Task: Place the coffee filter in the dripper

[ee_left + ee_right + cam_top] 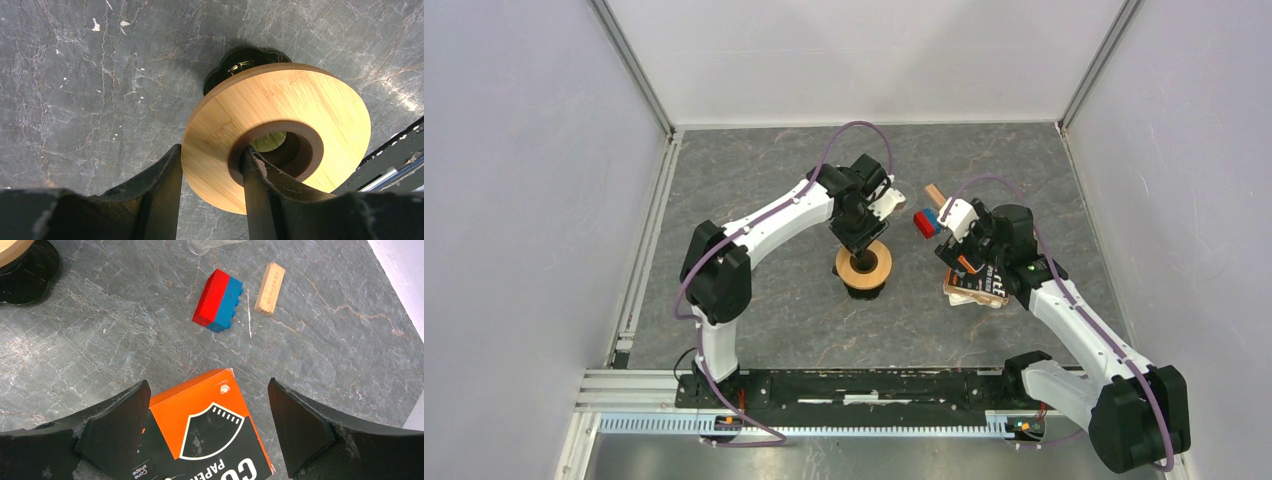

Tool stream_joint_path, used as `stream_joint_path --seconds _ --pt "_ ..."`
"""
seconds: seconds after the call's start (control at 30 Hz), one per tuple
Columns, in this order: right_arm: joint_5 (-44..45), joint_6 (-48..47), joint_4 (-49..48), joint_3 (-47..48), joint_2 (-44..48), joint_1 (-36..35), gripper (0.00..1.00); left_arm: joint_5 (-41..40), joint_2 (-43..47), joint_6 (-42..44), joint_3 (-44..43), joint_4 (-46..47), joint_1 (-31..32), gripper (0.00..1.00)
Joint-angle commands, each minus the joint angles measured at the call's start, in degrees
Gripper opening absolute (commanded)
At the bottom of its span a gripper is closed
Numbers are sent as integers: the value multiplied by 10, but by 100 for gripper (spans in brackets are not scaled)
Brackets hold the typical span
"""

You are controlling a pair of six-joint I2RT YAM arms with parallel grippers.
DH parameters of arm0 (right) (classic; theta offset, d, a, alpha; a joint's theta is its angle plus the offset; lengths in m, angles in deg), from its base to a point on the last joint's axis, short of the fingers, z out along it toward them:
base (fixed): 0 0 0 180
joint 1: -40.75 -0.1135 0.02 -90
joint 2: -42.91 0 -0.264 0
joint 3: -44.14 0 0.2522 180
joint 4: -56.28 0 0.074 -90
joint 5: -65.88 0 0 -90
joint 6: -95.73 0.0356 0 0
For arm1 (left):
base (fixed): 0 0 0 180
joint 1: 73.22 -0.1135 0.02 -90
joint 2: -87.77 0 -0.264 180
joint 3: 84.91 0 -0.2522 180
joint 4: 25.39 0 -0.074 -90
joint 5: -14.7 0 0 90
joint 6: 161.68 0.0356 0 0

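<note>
Dripper ring (pixel 881 258) on cup (pixel 864 289), centre; box (pixel 979 286) right; brick (pixel 924 223), block (pixel 935 192) behind box.

Walls: plain white panels (pixel 524 200) left, right and beyond the left gripper (pixel 211 152) and right gripper (pixel 208 385) | Surface: grey marbled tabletop (pixel 754 320) beneath both | Near edge: aluminium rail (pixel 624 385) behind them | Light: even, soft shadows

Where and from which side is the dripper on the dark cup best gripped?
Grip the dripper by its wooden collar, from above: one finger in the centre hole, one outside the rim. The collar lies flat and looks too wide to span whole. The left claw straddles its far band this way.
</note>
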Motion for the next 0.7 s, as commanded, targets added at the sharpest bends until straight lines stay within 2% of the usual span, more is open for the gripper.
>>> stream_joint_path --seconds 0.0,0.4,0.67 --pt "-12 2 -10 -1 4 2 95 -4 -3 -10 -12 23 5 15" --pt "-14 0 -8 -1 0 2 95 -10 -8 -1 -3 23 8 19" --pt "-12 4 -10 2 -4 3 96 -11 0 1 5 24 8 29"
